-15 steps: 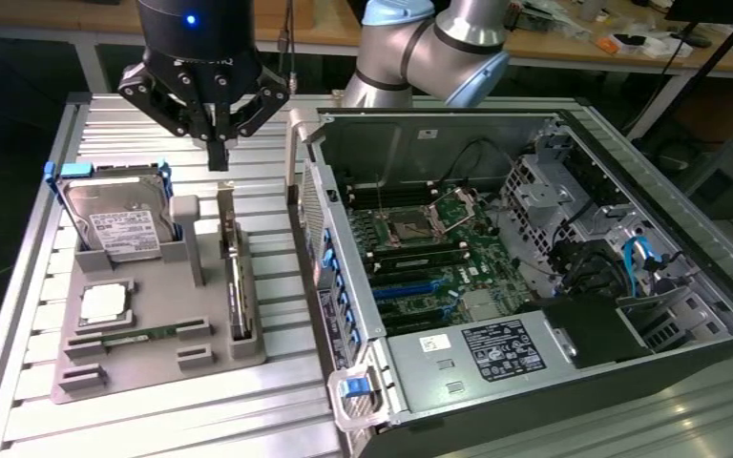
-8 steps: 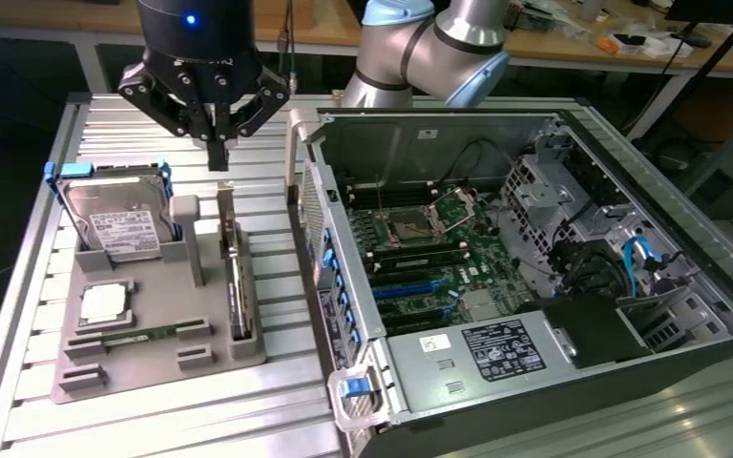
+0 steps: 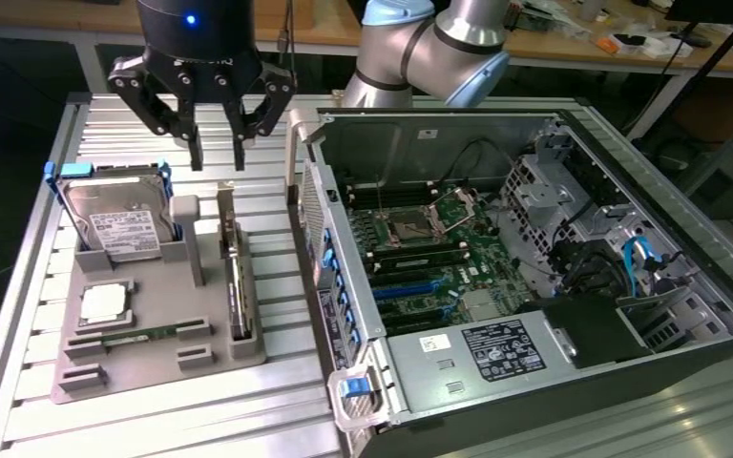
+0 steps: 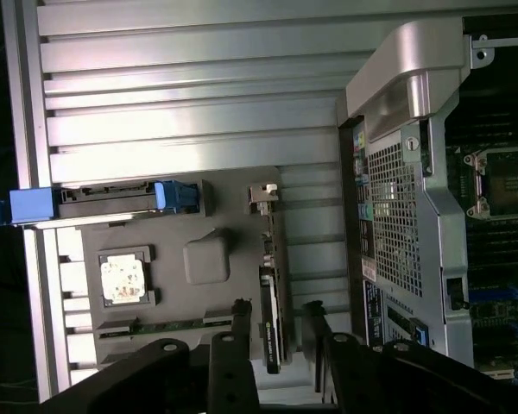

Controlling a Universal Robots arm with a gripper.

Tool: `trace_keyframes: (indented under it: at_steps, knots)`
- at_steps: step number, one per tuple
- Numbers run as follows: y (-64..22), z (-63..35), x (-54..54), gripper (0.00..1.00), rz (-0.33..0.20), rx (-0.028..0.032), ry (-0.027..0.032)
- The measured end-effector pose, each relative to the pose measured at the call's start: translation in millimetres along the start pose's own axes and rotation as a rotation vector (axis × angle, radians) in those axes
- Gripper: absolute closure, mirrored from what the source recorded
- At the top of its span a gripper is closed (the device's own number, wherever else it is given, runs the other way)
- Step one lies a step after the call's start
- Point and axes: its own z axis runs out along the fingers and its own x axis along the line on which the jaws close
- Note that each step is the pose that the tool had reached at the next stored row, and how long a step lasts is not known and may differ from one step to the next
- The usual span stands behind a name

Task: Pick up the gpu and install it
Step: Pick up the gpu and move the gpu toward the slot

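Note:
The gpu [image 3: 233, 281] stands on its long edge in a slot of the grey holder tray [image 3: 150, 370], at the tray's side nearest the computer case. It is a thin green card with a black cooler face. My gripper [image 3: 218, 164] hangs above the middle of the tray, over the line of the card, with its fingers apart and nothing between them. In the wrist view the gpu [image 4: 273, 332] runs between my two black fingertips [image 4: 240, 312], which are well above it. The open computer case [image 3: 533, 267] lies at the exterior view's right, with its motherboard and blue card slots [image 3: 408, 291] exposed.
The tray also holds a silver hard drive [image 3: 118, 227] in a blue-handled caddy, a square processor chip [image 3: 106, 303] and a short memory stick [image 3: 131, 334]. The case's rear wall [image 3: 328, 258] stands right beside the gpu. The table [image 3: 188, 420] is ribbed aluminium.

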Motion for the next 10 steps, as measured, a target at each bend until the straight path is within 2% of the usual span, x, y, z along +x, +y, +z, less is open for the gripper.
trace_keyframes:
  at_steps: [2, 3, 5, 8, 10]
  knots:
    - [0.0, 0.0, 0.0, 0.52, -0.006, 0.0003, 0.0002]
    - [0.0, 0.2, 0.1, 0.52, -0.024, 0.0004, 0.0014]
    - [-0.1, 0.7, 0.1, 0.40, -0.053, 0.0006, 0.0049]
    - [-0.1, 2.5, 0.1, 0.40, -0.087, 0.0018, 0.0155]
    - [-0.3, 6.7, 0.1, 0.40, -0.100, 0.0024, 0.0291]
